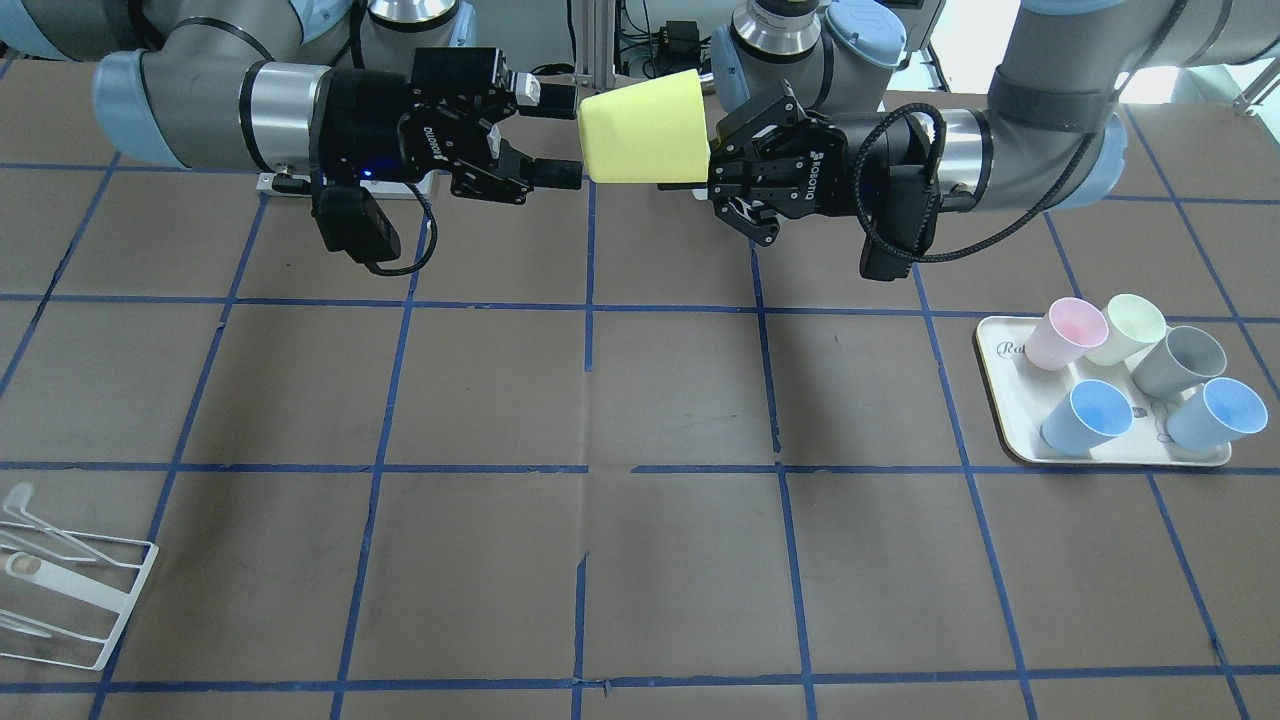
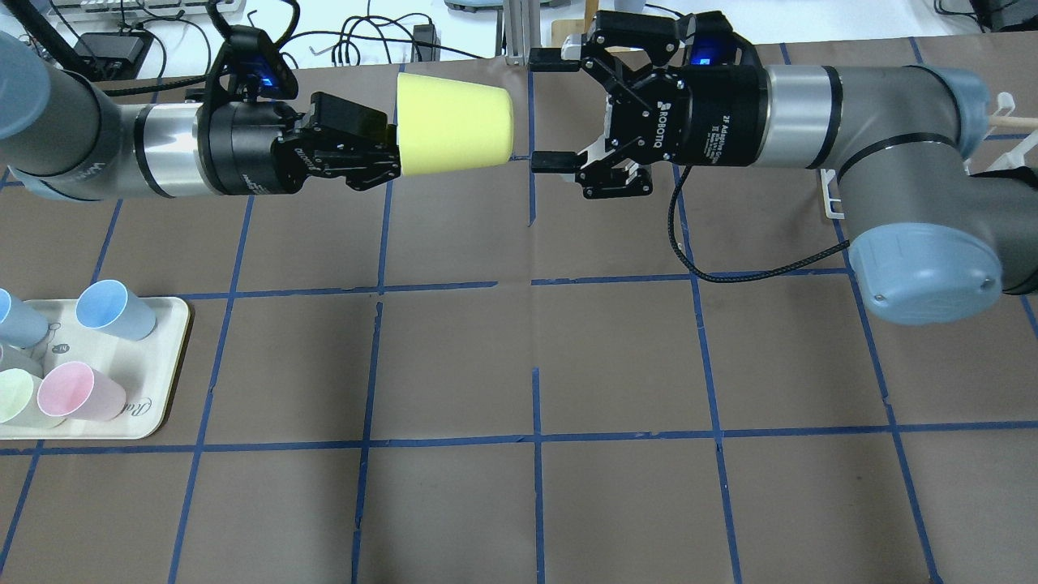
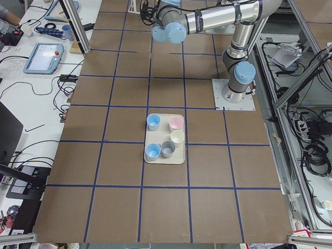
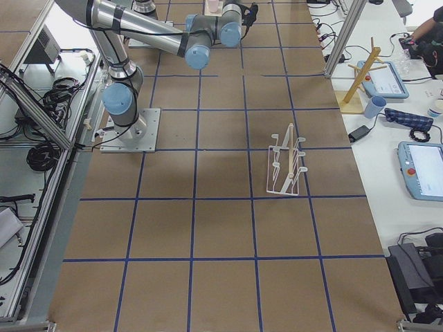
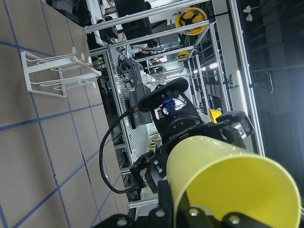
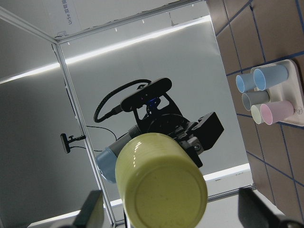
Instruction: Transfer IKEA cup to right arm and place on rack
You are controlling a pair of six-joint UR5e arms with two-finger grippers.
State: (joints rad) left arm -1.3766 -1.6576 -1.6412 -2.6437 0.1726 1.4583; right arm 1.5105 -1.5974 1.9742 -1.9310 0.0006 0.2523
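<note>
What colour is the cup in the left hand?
The cup is bright yellow, clearest in overhead exterior.

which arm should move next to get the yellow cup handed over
Right. The right gripper is open, jaws spread just short of the base of the IKEA cup; the left gripper is shut on its rim end, holding it up.

Over my shoulders, one camera looks forward and down on the tabletop [image 2: 568, 503]; a second faces me from across it, steeply down, putting my left arm [image 1: 1050, 150] on its right. Two more watch from high and far at either end, one centring the tray [image 3: 176, 156], the other the rack [image 4: 284, 169]. Each wrist camera rides close behind my fingers [image 6: 92, 211]; both stare at the cup [image 5: 228, 185], from opposite ends.
</note>
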